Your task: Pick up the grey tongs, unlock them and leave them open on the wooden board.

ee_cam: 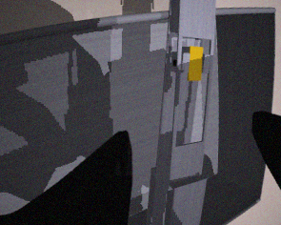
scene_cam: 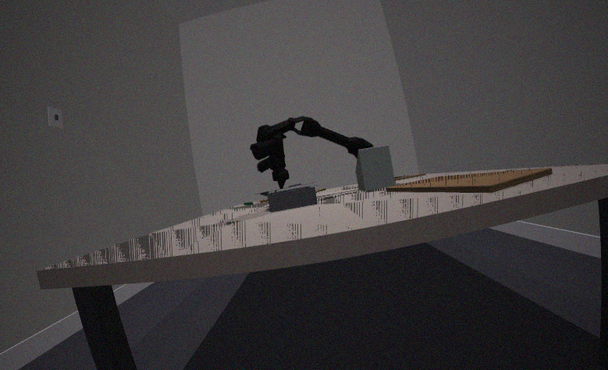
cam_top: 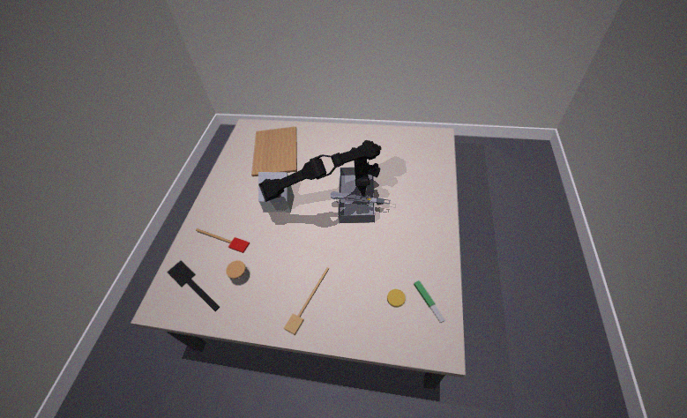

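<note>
The grey tongs [cam_top: 341, 196] [ee_cam: 192, 19] lie across the roasting tin [cam_top: 356, 219] [scene_cam: 292, 199], with their narrow tips beyond the tin's right wall in the top view. Their arms lie close together, and a small yellow piece [ee_cam: 195, 63] shows on them in the wrist view. My gripper [cam_top: 362, 194] [scene_cam: 282, 186] [ee_cam: 191, 132] points down over the tongs. It is open, with one finger on each side of them and a gap to both in the wrist view. Whether the fingertips reach down to the tongs' height is hard to tell. The wooden board [cam_top: 275, 150] [scene_cam: 471, 184] is bare.
My arm stands on a grey block [cam_top: 264, 199] [scene_cam: 375, 168] beside the board. Towards the front lie a red spatula [cam_top: 238, 244], a black spatula [cam_top: 181, 273], a round wooden piece [cam_top: 235, 269], a wooden spatula [cam_top: 294, 324], a yellow disc [cam_top: 396, 297] and a green-handled tool [cam_top: 424, 294].
</note>
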Motion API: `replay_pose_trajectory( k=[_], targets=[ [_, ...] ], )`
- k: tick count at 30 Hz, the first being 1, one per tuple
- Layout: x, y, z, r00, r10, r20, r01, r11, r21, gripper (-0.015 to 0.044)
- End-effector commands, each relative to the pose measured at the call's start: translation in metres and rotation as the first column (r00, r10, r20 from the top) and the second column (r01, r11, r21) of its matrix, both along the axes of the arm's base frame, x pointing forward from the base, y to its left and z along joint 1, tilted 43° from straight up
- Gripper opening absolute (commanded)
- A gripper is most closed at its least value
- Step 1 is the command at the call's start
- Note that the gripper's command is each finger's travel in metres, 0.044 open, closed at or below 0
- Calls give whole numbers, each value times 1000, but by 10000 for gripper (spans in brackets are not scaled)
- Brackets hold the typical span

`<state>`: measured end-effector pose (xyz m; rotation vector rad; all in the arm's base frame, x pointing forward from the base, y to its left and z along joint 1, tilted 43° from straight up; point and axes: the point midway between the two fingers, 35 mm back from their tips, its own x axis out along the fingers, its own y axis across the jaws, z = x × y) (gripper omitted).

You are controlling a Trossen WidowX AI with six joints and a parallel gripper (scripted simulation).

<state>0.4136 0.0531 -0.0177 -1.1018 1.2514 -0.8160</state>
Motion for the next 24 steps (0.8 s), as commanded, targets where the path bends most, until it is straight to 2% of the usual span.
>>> replay_pose_trajectory(
  k=[1,24],
  targets=[
    [1,-5,-1,1000,5,-5,-5,1000,-4,260],
    [7,-41,-12,1000,-7,-15,7,1000,-12,260]
  ],
)
